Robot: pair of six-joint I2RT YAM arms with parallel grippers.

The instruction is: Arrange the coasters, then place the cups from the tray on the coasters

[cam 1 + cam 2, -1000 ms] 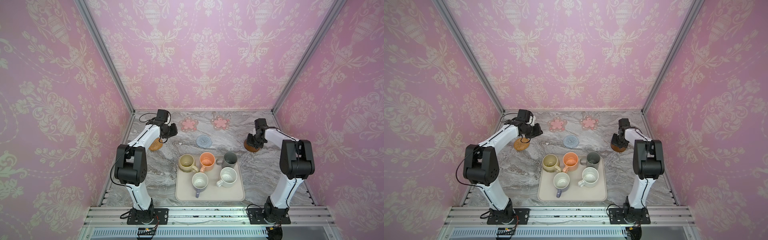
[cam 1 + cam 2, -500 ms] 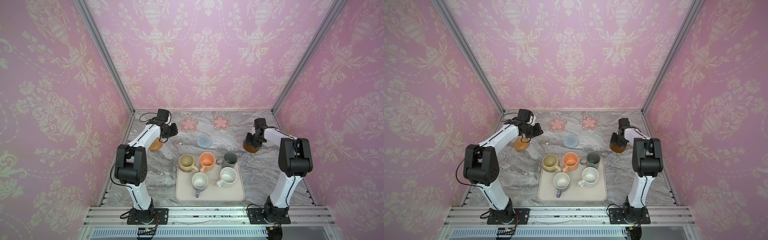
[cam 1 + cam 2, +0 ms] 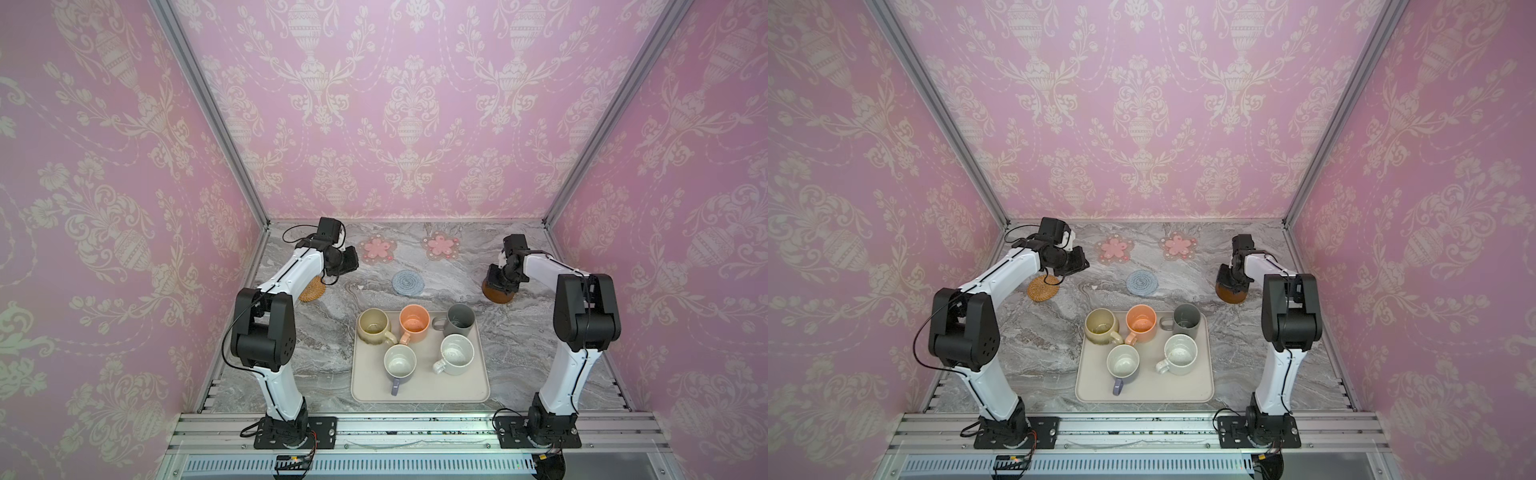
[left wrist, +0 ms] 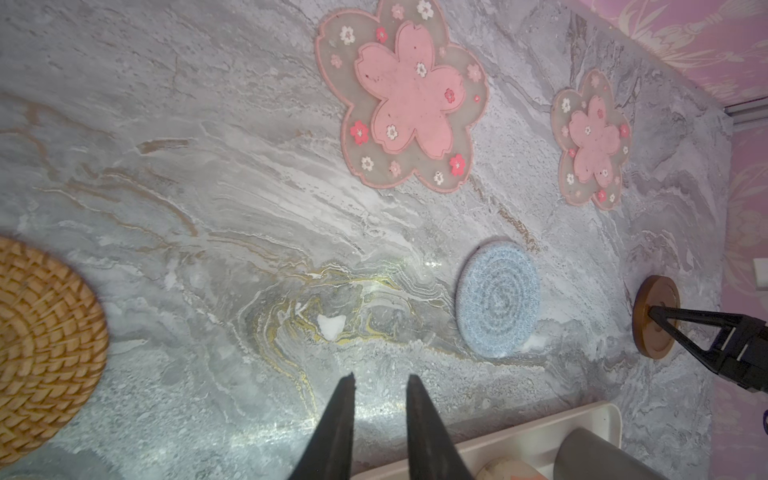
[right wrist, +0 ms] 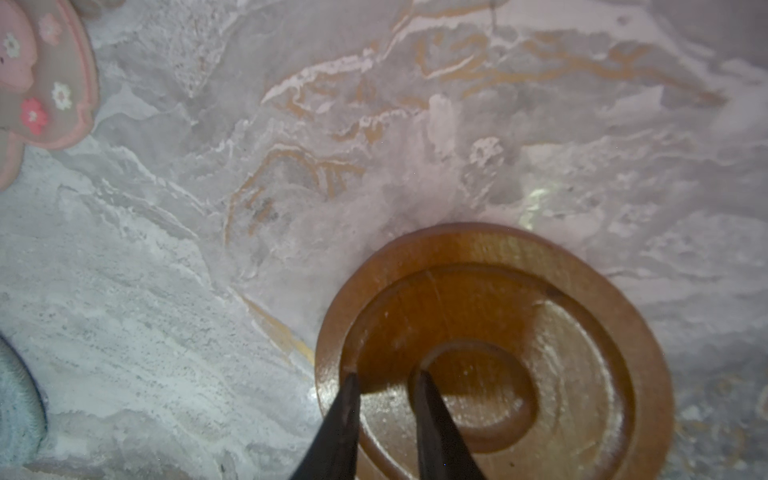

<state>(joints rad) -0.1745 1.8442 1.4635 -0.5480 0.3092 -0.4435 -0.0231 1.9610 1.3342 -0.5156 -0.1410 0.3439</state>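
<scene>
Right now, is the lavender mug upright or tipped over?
Upright: the lavender mug stands on the cream tray, white inside facing up.

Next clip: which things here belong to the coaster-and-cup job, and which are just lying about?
Job: flower coasters, rattan coaster, blue coaster, wooden coaster, beige cup, peach cup, grey cup, speckled cup, lavender cup, tray.

Not the job, fixtures only: table, walls, frame.

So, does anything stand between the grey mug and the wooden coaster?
Only bare table lies between grey mug and wooden coaster, but the right end effector hangs over the coaster itself.
</scene>
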